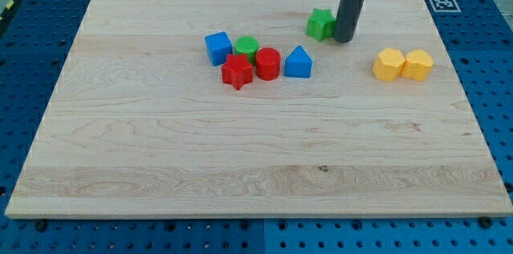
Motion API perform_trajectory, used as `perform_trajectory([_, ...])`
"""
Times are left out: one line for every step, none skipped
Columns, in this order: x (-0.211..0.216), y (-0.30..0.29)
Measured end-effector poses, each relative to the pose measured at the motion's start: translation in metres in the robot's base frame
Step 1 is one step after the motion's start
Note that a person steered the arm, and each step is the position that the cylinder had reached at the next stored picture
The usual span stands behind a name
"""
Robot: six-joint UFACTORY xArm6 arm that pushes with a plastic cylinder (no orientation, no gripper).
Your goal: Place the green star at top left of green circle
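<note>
tip: your rod's lower end, my tip (343, 40), sits on the board at the far side, right of centre, touching or just beside the right edge of the green star.
jaws: none on this rig, just a straight dark rod, so there is nothing to open or close.
green star: the green star (321, 24) is at the far side, immediately left of the tip, well apart from the cluster on its left.
green circle: the green circle (246, 46) is in the cluster, left of and nearer than the star; the star is on its far right.
cluster: you see the blue cube (218, 47) just left of the green circle, the red star (237, 71) just near of it, and the red cylinder (267, 63) at its right and slightly nearer. The pieces look touching or almost so.
blue block: the blue block with a pointed top (297, 62) is just right of the red cylinder.
yellow pair: two yellow blocks (389, 65) (417, 64) sit side by side, touching, right of the tip and a little nearer; exact shapes hard to tell.
board: wooden board (240, 158) on a blue perforated table (497, 86).
</note>
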State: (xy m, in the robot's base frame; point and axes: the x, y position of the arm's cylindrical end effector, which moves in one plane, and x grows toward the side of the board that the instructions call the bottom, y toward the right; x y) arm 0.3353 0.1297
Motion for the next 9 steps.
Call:
perform_trajectory([-0.008,-0.042])
perform_trajectory([-0.008,-0.032])
perform_trajectory([-0.008,-0.004])
perform_trajectory([-0.017,0.006])
perform_trajectory([-0.037,-0.011])
perform_trajectory([-0.039,-0.045])
perform_trajectory([-0.027,-0.076])
perform_trajectory([-0.041,-0.064])
perform_trajectory([-0.052,-0.062])
